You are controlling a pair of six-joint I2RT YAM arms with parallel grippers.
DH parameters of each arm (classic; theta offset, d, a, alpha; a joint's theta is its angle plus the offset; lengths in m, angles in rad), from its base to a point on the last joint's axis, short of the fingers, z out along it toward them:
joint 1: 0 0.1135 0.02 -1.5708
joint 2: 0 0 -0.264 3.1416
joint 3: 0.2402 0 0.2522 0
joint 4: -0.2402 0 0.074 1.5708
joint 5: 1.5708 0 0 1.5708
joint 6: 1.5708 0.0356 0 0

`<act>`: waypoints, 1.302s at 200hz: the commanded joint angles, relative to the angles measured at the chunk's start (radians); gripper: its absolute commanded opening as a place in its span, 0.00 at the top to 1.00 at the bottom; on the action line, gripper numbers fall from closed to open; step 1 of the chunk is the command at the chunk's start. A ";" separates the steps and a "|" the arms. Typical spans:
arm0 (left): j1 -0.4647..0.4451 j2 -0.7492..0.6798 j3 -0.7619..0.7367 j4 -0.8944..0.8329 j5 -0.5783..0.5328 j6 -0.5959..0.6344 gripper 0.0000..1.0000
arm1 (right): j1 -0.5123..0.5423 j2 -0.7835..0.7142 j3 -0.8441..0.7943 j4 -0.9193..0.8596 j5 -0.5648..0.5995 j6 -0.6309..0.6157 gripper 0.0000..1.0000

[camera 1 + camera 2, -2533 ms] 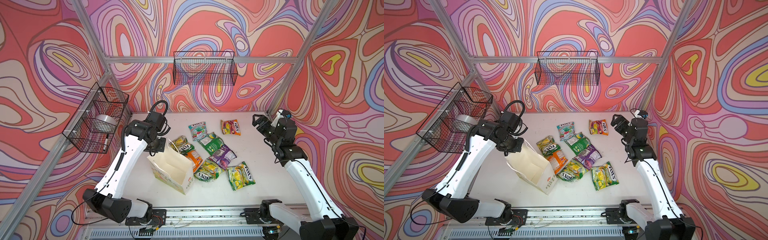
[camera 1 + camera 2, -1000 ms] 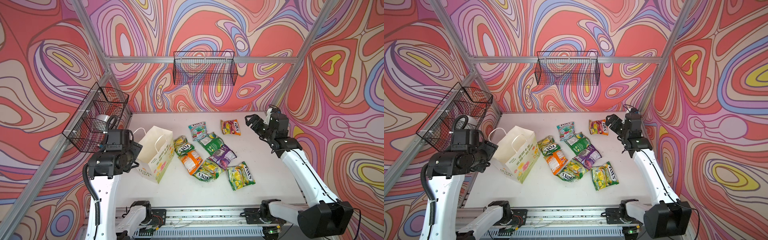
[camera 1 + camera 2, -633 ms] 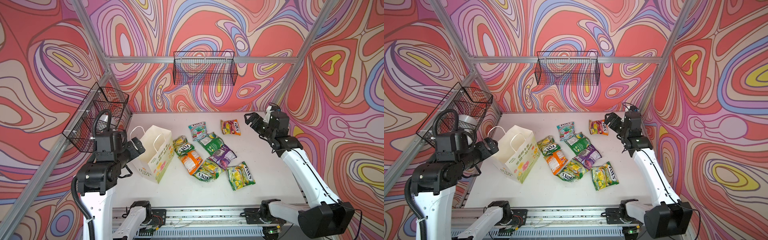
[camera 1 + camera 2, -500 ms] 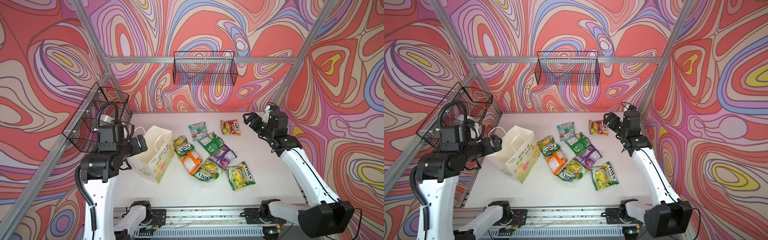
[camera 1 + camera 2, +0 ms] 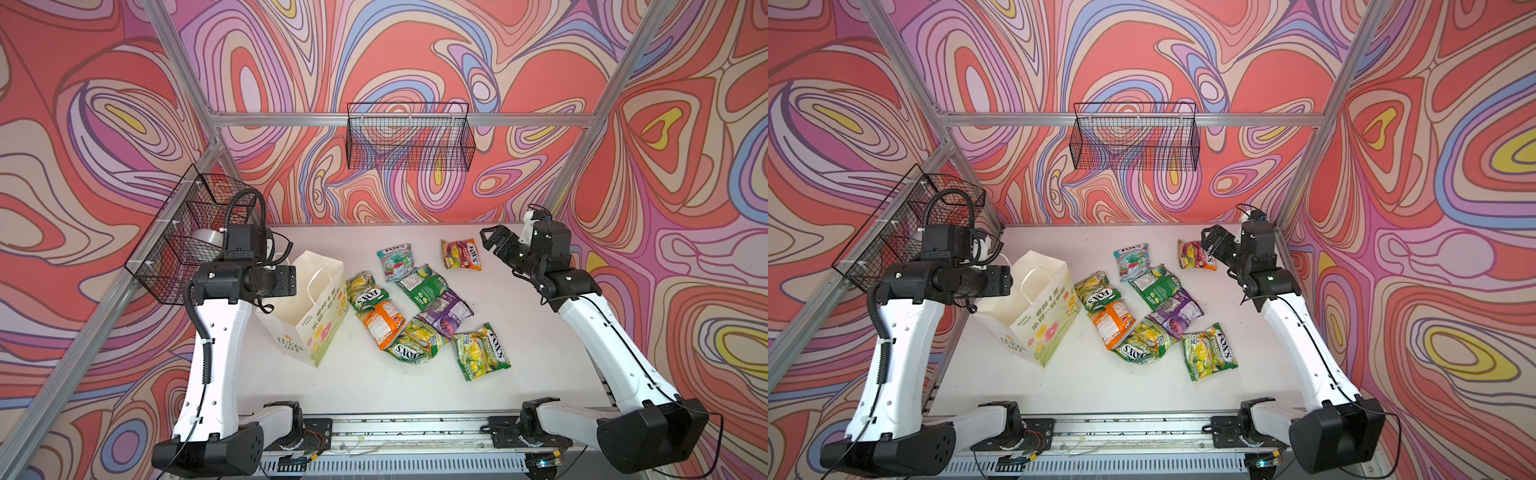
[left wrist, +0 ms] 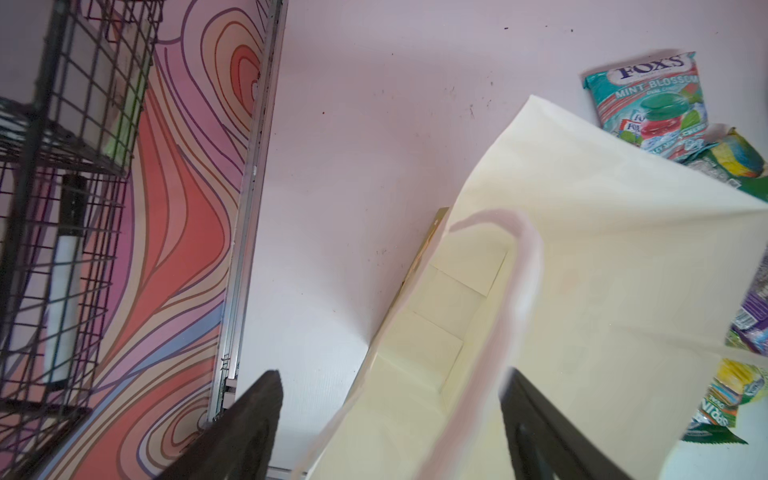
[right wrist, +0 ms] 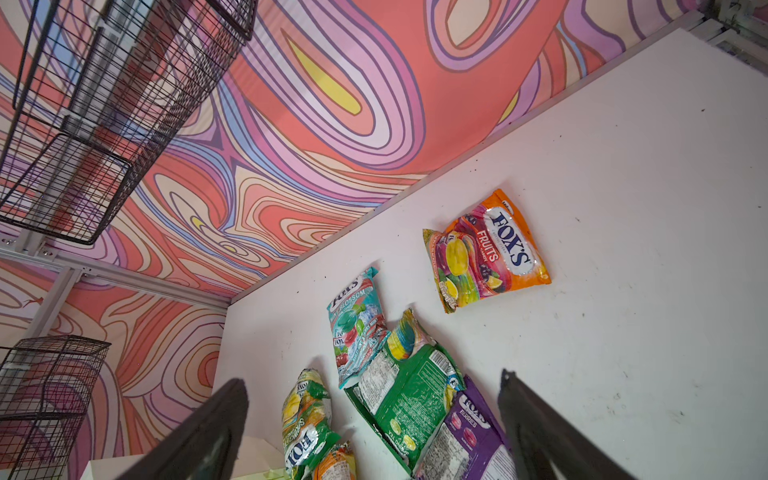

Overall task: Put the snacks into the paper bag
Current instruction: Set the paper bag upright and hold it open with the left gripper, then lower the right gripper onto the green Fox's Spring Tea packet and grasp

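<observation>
On bench, left side: paper bag [image 5: 316,316], upright, mouth open, nothing seen inside.
Beside it: snacks [image 5: 415,307], eight loose packets, some overlapping.
Left pincer [image 6: 392,374]: jaws apart astride the bag's rim and cord handle [image 6: 528,266], clamping nothing.
Right pincer [image 5: 496,241]: wide open, empty, near orange packet [image 5: 461,254].
Risks: a nudge could topple or crease the bag; glossy packets may slip.

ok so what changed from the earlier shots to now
The paper bag went from tipped beside the snacks to standing upright, further left. The left arm pulled away, then came back; the left tool now hangs open over the bag's mouth, a cord handle between its jaws. The right tool, open, moved in toward the orange packet. The snacks stayed put.
</observation>
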 commanded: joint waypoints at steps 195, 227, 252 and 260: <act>0.005 -0.049 -0.135 0.064 0.049 -0.357 1.00 | 0.077 0.005 0.034 -0.431 0.167 0.004 0.02; 0.015 -0.048 -0.162 0.126 0.129 -0.399 1.00 | 0.077 -0.069 -0.065 -0.532 0.168 0.082 0.02; 0.036 -0.050 -0.188 0.189 0.242 -0.424 1.00 | 0.077 -0.156 -0.191 -0.562 0.155 0.149 0.02; 0.041 -0.057 -0.203 0.218 0.286 -0.426 1.00 | 0.078 -0.169 -0.227 -0.575 0.146 0.166 0.02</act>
